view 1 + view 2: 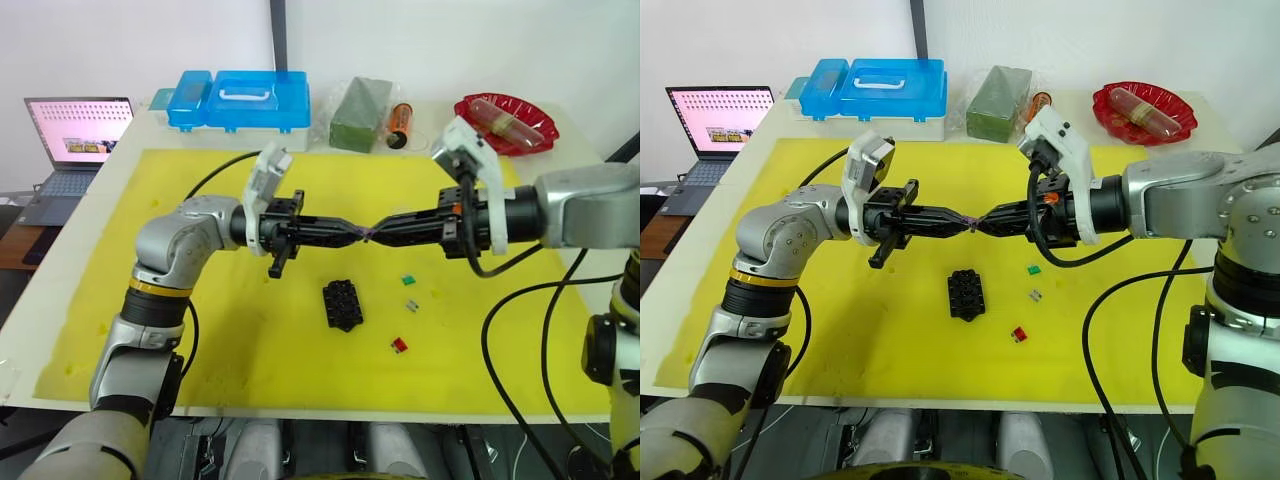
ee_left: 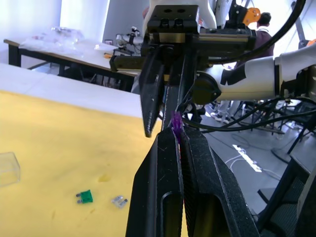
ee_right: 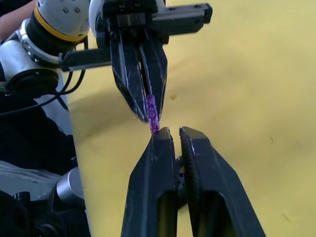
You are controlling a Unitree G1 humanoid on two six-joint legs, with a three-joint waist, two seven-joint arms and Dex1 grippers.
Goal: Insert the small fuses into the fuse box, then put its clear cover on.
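My two grippers meet tip to tip in mid-air above the yellow mat point(image 1: 200, 340). The left gripper point(image 1: 360, 232) is shut on a tiny purple fuse point(image 3: 152, 112), which sticks out past its fingertips. The right gripper point(image 1: 378, 231) is open by a narrow gap, and the fuse's end touches the tip of one of its fingers point(image 3: 159, 136) rather than sitting in the gap. Below them the black fuse box point(image 1: 342, 304) lies on the mat. To its right lie a green fuse point(image 1: 408, 281), a grey fuse point(image 1: 410, 306) and a red fuse point(image 1: 399, 345). The clear cover point(image 2: 7, 168) lies on the mat.
Along the table's far edge stand a large blue plastic case point(image 1: 240, 100), a green block point(image 1: 363, 112), an orange bottle point(image 1: 400, 122) and a red bowl point(image 1: 505, 122). An open laptop point(image 1: 75, 135) sits off the table at the far left.
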